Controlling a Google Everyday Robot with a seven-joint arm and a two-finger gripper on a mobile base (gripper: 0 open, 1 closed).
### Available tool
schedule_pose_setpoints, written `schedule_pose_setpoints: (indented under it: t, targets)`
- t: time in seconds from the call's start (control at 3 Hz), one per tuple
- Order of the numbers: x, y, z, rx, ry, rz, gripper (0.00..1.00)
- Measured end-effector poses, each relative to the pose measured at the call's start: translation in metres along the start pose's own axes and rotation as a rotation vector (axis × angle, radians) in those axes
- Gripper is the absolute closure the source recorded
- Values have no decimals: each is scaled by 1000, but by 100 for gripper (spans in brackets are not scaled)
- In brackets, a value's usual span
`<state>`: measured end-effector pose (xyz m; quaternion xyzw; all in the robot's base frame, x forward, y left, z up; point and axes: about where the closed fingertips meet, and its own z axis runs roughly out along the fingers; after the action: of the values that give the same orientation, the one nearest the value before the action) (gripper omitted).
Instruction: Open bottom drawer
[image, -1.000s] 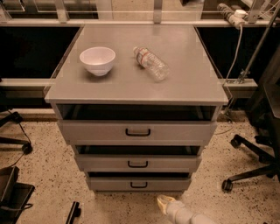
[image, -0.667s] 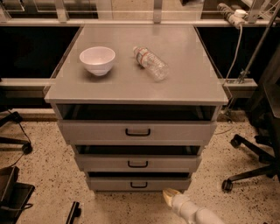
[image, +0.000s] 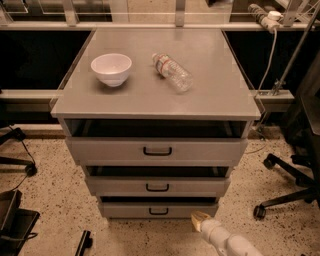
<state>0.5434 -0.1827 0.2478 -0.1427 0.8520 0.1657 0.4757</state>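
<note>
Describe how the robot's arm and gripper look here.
The gripper has a tan, rounded tip. Behind it the arm is white, smooth and tubular, with bulging joint segments. No cables or markings show. It sits low in the frame, by the right end of the bottom drawer.

Grey cabinet top (image: 210, 97) carries a white bowl (image: 111, 68) and a lying bottle (image: 172, 73); gripper (image: 200, 220) hangs low over floor (image: 50, 200).

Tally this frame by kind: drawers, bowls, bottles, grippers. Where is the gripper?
Drawers: 3, top drawer, middle drawer, bottom drawer
Bowls: 1, white bowl
Bottles: 1, plastic bottle
Grippers: 1, gripper low by the bottom drawer's right end
Total: 6
</note>
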Motion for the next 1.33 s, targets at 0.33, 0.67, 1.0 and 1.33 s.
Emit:
schedule_pose_setpoints:
  t: [0.33,0.67,1.0,1.33]
  targets:
    - [-12,-6,16,5,-34,-25,100]
    - [-51,-21,46,33,-111,-95,100]
    - [-51,-21,46,33,-111,-95,100]
    - [-49,-23,55,47,-102,-114,100]
